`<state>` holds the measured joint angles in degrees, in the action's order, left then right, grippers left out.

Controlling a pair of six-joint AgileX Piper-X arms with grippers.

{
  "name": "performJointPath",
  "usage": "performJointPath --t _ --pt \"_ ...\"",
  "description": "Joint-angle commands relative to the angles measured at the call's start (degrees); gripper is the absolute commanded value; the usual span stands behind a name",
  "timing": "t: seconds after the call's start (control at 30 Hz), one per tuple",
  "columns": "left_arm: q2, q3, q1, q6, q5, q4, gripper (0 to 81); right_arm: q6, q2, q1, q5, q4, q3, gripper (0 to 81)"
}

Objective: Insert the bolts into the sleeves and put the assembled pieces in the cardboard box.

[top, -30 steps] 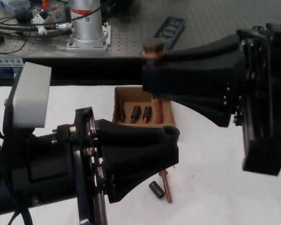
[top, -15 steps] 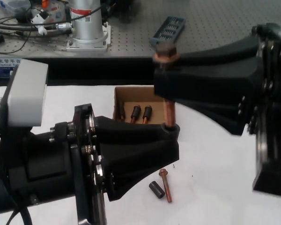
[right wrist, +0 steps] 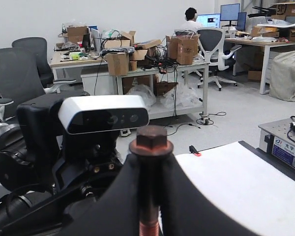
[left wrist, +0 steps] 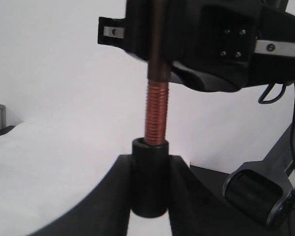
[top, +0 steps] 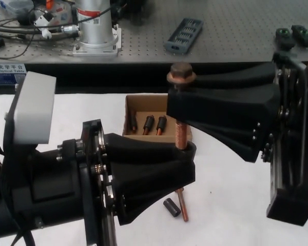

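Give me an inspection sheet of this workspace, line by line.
Surface: white bench, grey perforated table behind.
Job's things: copper hex-head bolt, tip entering black cylindrical sleeve; brown cardboard box holding assembled pieces; loose copper bolt and loose black sleeve on bench.
Clutter: dark ribbed block, silver metal cylinder on perforated table.
End effectors: left end effector shut on sleeve; right end effector shut on bolt.
Cables: tangled cables at perforated table's far left.
Surroundings: office desks piled with cardboard boxes, grey chairs.

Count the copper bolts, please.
5: a bolt in the right claw, set in the left claw's sleeve; one loose on the table; three sleeved in the cardboard box. Others may be hidden.
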<state>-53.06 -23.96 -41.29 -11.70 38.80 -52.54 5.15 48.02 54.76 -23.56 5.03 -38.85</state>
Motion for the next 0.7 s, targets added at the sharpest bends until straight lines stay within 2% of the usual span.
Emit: performJointPath --t 0.0,0.43,0.67 --pt "0.5 -0.9 -0.3 -0.3 0.9 -3.3 0.6 -1.3 -1.2 0.1 -0.1 -2.0 0.5 3.7" --pt "0.5 -0.9 -0.3 -0.3 0.6 -4.5 0.6 -2.7 -2.4 0.1 1.2 -4.5 0.8 3.7" --pt "0.6 -0.9 -0.3 -0.3 -4.7 -9.2 0.6 -2.7 -2.1 0.1 1.1 -11.1 0.8 0.8"
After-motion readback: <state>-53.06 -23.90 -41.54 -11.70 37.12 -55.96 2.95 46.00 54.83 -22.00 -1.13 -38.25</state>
